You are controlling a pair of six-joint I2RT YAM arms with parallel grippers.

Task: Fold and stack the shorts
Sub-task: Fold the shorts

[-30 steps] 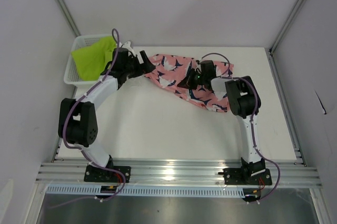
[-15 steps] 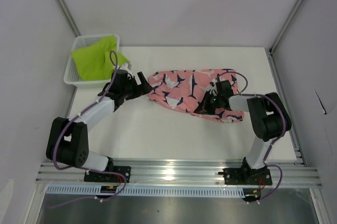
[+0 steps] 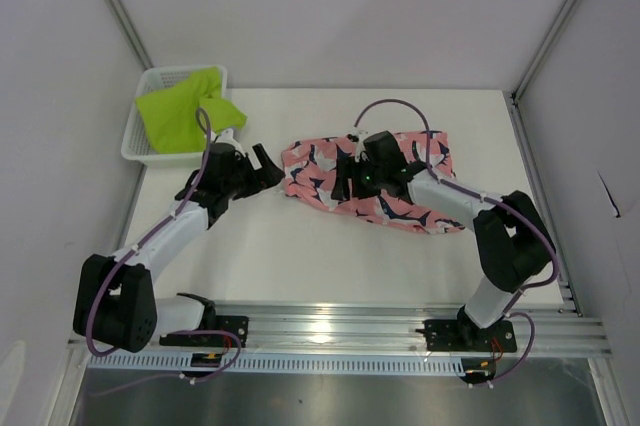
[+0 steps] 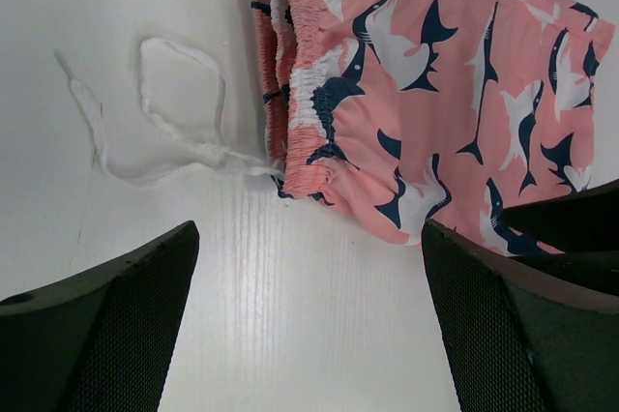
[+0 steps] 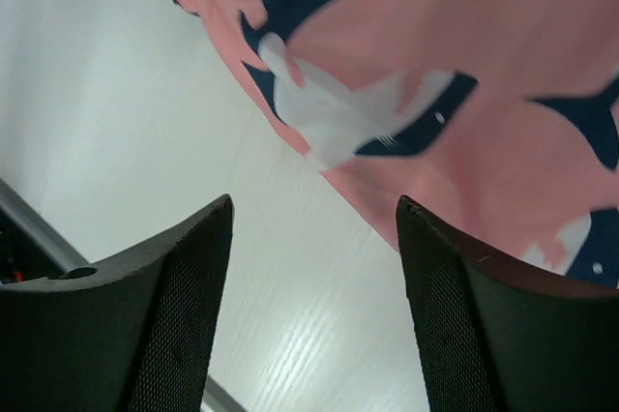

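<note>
Found the white table (image 3: 330, 256) carrying the coral-pink shorts (image 3: 312, 174), just ahead of the left gripper (image 3: 265, 168) and directly beneath the right gripper (image 3: 345, 181). Saw both sets of fingers spread wide and pinching nothing: in the left wrist view the elastic waistband end lay just beyond the open fingertips, apparently doubled over on itself; in the right wrist view the cloth's edge ran slantwise below the open jaws. Judged the step in hand as folding this pair, probably with one fold made and another to come. Would have done well to lower each gripper onto an edge, take all layers at once, lift only enough to clear the table, and carry both ends over together so the cloth landed square. Noted the white mesh basket (image 3: 132, 136) behind the left gripper and off to one side, holding the lime-green shorts (image 3: 178, 111), bunched and not yet folded, one corner draped over the rim nearest that gripper. Spotted the white drawstring (image 4: 164, 132) looped loose on the table ahead and left of the left fingertips, touching the waistband; liable to snag in a pinch or trail out of the fold, so best tucked in first
</note>
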